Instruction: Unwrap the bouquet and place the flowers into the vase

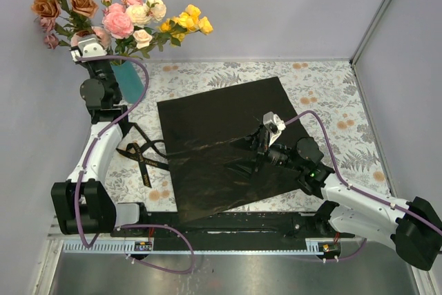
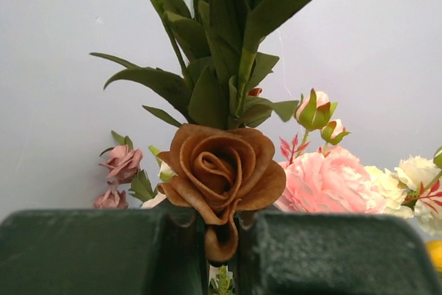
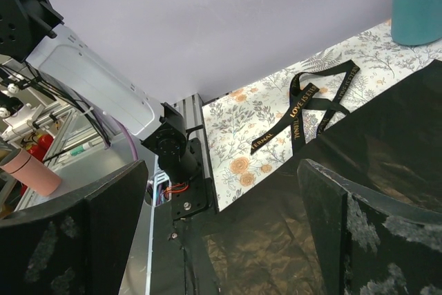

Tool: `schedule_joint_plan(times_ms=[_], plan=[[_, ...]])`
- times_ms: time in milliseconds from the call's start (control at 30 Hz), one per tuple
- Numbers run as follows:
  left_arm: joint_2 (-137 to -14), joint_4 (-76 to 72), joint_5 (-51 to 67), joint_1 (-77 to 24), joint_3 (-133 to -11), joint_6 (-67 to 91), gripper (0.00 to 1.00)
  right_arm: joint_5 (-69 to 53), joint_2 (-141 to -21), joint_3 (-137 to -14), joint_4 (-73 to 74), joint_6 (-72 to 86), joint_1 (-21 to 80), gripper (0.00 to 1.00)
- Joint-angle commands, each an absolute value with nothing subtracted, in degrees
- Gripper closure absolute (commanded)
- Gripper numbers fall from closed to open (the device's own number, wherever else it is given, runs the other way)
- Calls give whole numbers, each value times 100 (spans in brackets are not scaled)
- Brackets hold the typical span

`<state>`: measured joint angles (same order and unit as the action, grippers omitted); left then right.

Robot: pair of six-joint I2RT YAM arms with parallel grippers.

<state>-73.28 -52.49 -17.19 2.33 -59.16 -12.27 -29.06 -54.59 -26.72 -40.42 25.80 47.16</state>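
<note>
The flowers [image 1: 124, 18], pink, cream, yellow and brown roses with green leaves, stand upright in the teal vase [image 1: 128, 79] at the far left corner. My left gripper [image 1: 86, 38] reaches up among them from the left. In the left wrist view its jaws [image 2: 221, 240] are nearly together, pinching the lowest petal of a brown rose [image 2: 221, 167]. The bouquet's black paper [image 1: 221, 143] lies spread flat mid-table. My right gripper [image 1: 261, 139] hovers over it, open, fingers [image 3: 359, 233] wide apart and nothing between them. The vase [image 3: 418, 1] also shows in the right wrist view.
A black ribbon [image 1: 141, 157] with gold lettering lies loose on the floral tablecloth [image 1: 324, 81], left of the paper and near the left arm. Grey walls close in the far and side edges. The arms' bases sit on the near rail [image 1: 228, 229].
</note>
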Motion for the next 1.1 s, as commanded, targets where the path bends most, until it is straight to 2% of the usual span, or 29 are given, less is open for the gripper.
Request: schedule_joint_plan(times_ms=[0,700,1067], plan=[[-7382,-5958,-1345,272,-6161,-1353,100,-2786,-5388,-2900,-4140,2452,4746,1],[-7805,-5836,-888,325,-5968,-1644,100,-2681,-5238,-2856,-3990,2312,4746,0],[-7594,-6091,-606,334,-5791,-1573,100,-2628,-5142,-2848,-3858,2224,4746,1]])
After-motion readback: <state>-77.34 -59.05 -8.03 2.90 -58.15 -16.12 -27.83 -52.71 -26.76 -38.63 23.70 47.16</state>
